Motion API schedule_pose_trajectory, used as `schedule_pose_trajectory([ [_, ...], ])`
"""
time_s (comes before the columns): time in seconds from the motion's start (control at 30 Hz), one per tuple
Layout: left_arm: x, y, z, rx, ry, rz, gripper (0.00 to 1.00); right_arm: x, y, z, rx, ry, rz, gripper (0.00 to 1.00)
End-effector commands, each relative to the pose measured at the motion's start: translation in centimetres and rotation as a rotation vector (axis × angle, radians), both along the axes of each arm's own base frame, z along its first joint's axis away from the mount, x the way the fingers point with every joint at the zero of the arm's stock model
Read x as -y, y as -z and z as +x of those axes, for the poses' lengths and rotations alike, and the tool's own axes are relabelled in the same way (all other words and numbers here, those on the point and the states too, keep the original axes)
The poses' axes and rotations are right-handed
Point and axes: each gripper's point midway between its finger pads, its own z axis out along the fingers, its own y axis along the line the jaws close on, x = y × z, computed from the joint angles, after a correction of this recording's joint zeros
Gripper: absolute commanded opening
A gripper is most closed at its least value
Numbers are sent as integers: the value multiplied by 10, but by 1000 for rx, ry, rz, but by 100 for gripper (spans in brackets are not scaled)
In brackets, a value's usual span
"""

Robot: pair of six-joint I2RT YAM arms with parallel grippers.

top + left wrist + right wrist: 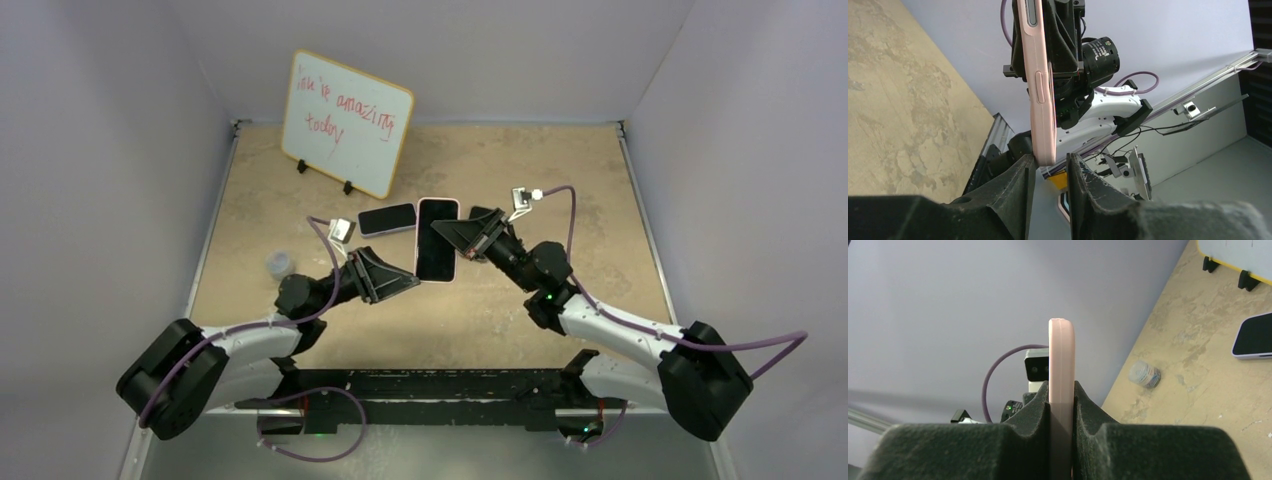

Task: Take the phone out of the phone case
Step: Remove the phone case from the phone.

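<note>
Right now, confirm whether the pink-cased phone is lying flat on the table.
No, the right tool grips the pink-cased phone between its fingers, held clear of the table.

Both arms (250,340) are white with black joints and purple cables (570,205). The left gripper (414,281) and right gripper (437,229) are black wedges.

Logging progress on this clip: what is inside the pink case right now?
A phone with a dark screen fills the pink case, which the right claw clamps. The inside of the case behind the phone is covered, so nothing more can be seen there.
</note>
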Motion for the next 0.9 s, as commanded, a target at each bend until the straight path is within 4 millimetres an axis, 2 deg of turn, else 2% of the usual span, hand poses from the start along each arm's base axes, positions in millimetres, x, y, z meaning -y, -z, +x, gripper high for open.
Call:
schedule_pose_trajectory([
  [0.0,2,-23,-8,116,11,-55,29,15,-37,2,74,55,116,0],
  [0.17,3,-24,-7,134,5,-56,13,13,-33,0,62,42,117,0],
  [0.27,3,-25,-7,163,2,-53,0,12,-28,-2,42,23,129,0],
  [0.4,-1,-33,-11,255,-20,-71,0,12,-21,-5,-3,-7,159,0],
  [0.57,-8,-63,-24,451,-37,-132,0,8,-18,-13,-46,-67,188,0],
  [0.7,-15,-89,-39,620,-42,-188,0,5,-34,-22,-24,-139,256,0],
  [0.87,-12,-99,-42,756,-49,-180,0,-6,-44,-33,-22,-263,315,0],
])
